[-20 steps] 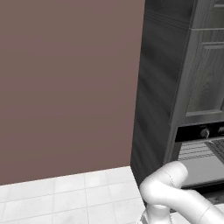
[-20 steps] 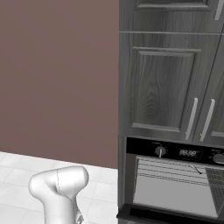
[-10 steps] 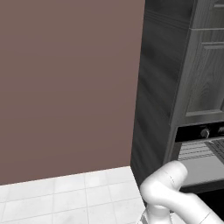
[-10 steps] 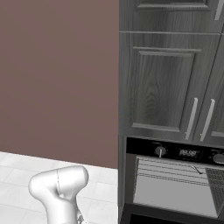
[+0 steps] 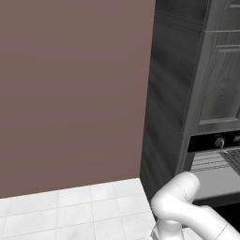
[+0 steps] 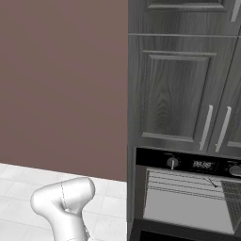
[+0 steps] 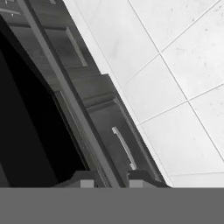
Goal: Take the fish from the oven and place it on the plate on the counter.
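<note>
The oven (image 6: 188, 200) stands open low in the dark cabinet wall, its pale inside and wire racks showing; it also shows at the right edge of the left base view as the oven (image 5: 213, 168). Its black door (image 7: 26, 131) hangs dropped down. In the hand view my gripper (image 7: 112, 179) looks down along the door's outer edge, a grey strip that runs in between the two fingertips (image 7: 142, 177). The tips stand open on either side of it, clear of the door's edge. The fish is hidden. The plate and the counter are out of view.
Dark wood cupboard doors with bar handles (image 6: 207, 127) rise above the oven. Lower drawer fronts with handles (image 7: 124, 148) sit under the door. A brown wall (image 5: 70, 93) stands to the left, and white floor tiles (image 7: 183, 87) lie below. My white arm (image 6: 66, 202) bends low.
The arm's elbow has shifted slightly. The oven and the cupboards look the same in both base views, but the door has dropped further open.
</note>
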Controlling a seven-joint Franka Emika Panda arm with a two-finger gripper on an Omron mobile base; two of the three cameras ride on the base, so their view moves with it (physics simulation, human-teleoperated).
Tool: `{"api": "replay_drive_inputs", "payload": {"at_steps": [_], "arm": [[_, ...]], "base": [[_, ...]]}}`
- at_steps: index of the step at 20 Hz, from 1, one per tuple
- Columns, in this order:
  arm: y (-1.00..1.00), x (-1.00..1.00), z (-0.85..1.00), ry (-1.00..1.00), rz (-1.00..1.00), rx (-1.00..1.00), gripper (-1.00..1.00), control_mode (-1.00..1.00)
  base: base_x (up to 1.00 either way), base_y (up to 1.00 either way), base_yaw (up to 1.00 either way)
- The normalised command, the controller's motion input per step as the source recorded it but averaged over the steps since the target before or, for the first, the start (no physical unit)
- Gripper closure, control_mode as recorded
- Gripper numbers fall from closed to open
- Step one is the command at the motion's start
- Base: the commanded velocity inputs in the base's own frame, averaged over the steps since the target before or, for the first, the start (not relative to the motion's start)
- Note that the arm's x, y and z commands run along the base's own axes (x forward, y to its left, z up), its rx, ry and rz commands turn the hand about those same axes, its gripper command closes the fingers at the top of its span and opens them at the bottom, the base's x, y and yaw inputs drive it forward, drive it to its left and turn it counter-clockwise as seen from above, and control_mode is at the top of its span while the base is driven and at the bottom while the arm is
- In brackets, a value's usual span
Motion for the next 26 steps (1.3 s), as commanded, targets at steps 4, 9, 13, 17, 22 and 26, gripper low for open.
{"api": "replay_drive_inputs", "payload": {"at_steps": [4,9,13,17,22,26], "arm": [[0.0,-0.2,0.14,-0.01,0.0,0.0,1.0,-1.0],[0.11,-0.46,0.66,-0.05,0.02,0.0,1.0,-1.0],[0.46,-0.43,1.0,-0.02,0.07,-0.06,1.0,-1.0],[0.45,-0.23,1.0,-0.01,0.07,-0.07,1.0,-1.0],[0.36,-0.18,1.0,0.0,0.06,-0.06,1.0,-1.0],[0.36,-0.03,0.98,0.0,0.06,-0.08,1.0,-1.0]], "base": [[0.0,0.0,0.0],[0.0,0.0,0.0],[0.0,0.0,0.0],[0.0,0.0,0.0],[0.0,0.0,0.0],[0.0,0.0,0.0]]}}
